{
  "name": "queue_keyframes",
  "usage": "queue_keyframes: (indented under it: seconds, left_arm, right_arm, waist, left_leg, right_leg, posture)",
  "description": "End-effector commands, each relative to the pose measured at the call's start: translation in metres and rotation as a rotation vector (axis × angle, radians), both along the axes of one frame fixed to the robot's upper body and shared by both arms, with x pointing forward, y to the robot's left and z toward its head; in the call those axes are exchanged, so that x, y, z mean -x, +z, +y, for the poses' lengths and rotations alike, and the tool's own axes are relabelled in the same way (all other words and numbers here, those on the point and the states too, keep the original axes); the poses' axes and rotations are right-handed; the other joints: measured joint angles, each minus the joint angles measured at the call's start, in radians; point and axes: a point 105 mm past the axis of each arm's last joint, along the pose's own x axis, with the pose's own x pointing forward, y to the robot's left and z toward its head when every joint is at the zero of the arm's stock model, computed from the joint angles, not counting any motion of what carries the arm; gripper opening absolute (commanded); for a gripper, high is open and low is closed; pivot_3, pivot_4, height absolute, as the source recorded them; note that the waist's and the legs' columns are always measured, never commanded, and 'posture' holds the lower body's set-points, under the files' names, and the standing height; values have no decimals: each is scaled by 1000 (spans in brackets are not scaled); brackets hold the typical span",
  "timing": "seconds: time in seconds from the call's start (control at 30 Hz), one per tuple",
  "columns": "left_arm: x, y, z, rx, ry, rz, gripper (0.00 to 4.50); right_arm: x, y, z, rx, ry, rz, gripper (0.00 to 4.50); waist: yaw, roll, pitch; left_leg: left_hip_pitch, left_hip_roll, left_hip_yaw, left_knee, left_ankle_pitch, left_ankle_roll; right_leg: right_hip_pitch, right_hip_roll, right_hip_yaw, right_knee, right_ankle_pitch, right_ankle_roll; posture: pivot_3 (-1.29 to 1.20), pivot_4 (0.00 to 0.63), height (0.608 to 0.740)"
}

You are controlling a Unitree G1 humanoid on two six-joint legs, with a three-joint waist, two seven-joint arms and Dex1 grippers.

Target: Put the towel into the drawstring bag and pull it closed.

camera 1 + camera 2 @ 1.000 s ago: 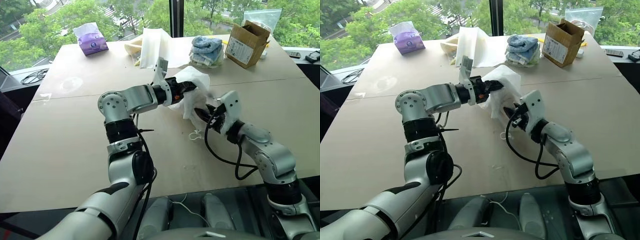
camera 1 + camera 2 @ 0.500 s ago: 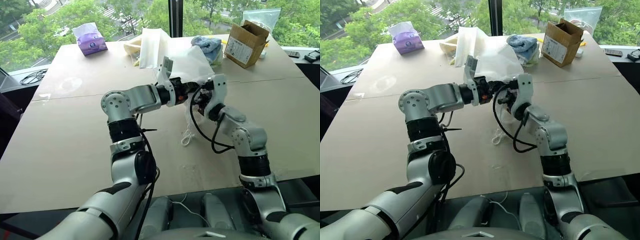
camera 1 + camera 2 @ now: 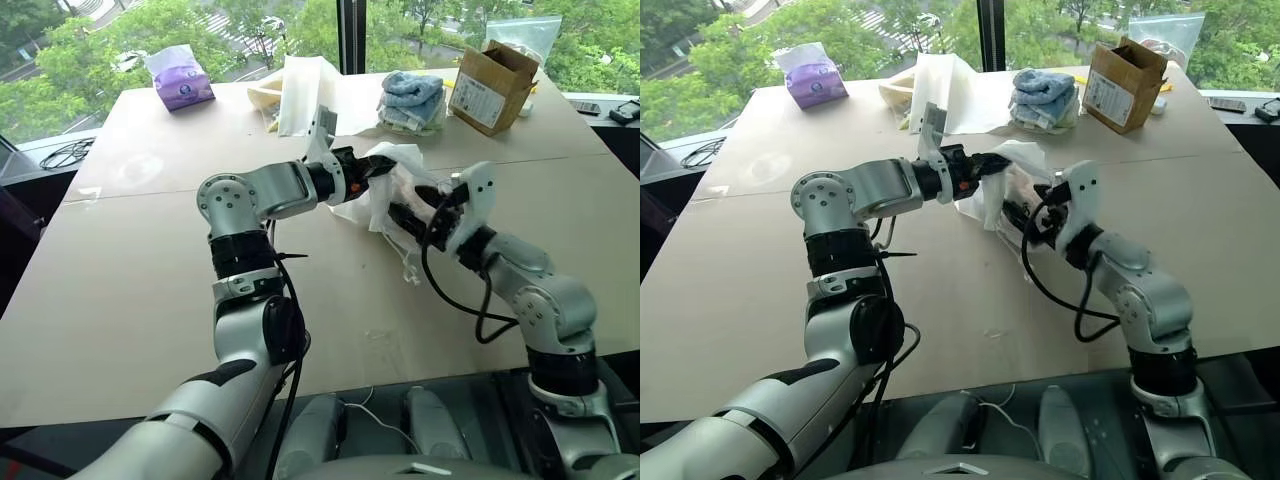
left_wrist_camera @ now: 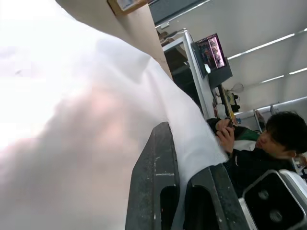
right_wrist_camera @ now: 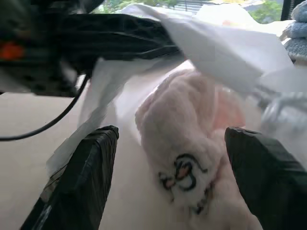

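Right gripper [image 5: 168,182] jaws now spread apart, towel [image 5: 184,143] let go and lying inside the drawstring bag [image 3: 385,195] above the bench [image 3: 130,280]. Left gripper [image 3: 368,170] jaws stay clamped on the bag's rim. Only cord-pulling probably left.

The bag [image 3: 385,185] is veiling most of the towel [image 5: 184,143] from you in the head views, and you are seeing it only as a pinkish blur through the cloth; in the right wrist view the frame edge is cutting the towel off, and the left gripper [image 5: 110,36] is blurring dark
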Motion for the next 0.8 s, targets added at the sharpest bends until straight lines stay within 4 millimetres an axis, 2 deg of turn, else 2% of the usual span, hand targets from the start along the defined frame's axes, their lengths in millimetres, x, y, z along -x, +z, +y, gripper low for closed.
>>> queue_keyframes:
  seconds: [0.03, 0.1, 0.17, 0.3, 0.4, 0.5, 0.63, 0.8]
  left_arm:
    - [1, 9, -3, -20, -8, -64, 0]
    - [3, 4, -5, -43, -23, -65, 0]
    - [6, 2, -5, -41, -37, -64, 0]
    - [7, 0, -6, -41, -45, -66, 0]
    - [6, 2, -7, -28, -44, -66, 0]
    - [6, 3, -8, -17, -45, -68, 0]
    - [6, 4, -12, -5, -51, -68, 0]
    - [6, 3, -12, 7, -46, -61, 0]
  right_arm:
    - [30, 18, 2, 73, 128, -83, 3702]
    - [39, 23, -2, 100, 159, -95, 3702]
    - [42, 32, -16, 136, 137, -140, 3702]
    - [34, 49, -40, 204, 27, -235, 3702]
    - [27, 51, -57, 365, -59, -314, 3702]
    - [23, 43, -60, 473, -78, -348, 3702]
    - [16, 29, -60, 534, -129, -383, 3702]
    - [15, 24, -54, 542, -137, -420, 3702]
  waist:
    - [2, 0, 0]
    - [4, 0, 0]
    - [7, 0, 0]
    - [13, -1, 1]
    - [19, -1, 1]
    - [28, -2, 1]
    - [30, -3, 1]
    - [31, -3, 1]
  left_leg:
    - [0, 0, 0, 0, 0, 0]
    - [0, 0, 0, 0, 0, 0]
    - [0, 0, 0, 0, 0, 0]
    - [0, 0, 0, 0, 0, 0]
    - [0, 0, 0, 0, 0, 0]
    - [0, 0, 0, 0, 0, 0]
    - [0, 0, 0, 0, 0, 0]
    - [0, 0, 0, 1, 0, 0]
  right_leg:
    - [0, 0, 0, 0, 0, 0]
    - [0, 0, 0, -1, 0, 0]
    - [1, -1, 0, -1, 0, 0]
    - [1, -1, -1, -1, 0, 0]
    - [1, -1, -1, -1, 0, 0]
    - [1, -1, -1, -1, 0, 0]
    - [1, -1, -1, -1, 0, 0]
    - [1, -1, 0, -1, 0, 0]
  posture:
    - [0, 150, 740]
    - [0, 150, 740]
    - [0, 150, 740]
    - [0, 150, 740]
    - [0, 150, 740]
    - [0, 150, 740]
    - [0, 150, 740]
    - [0, 150, 740]
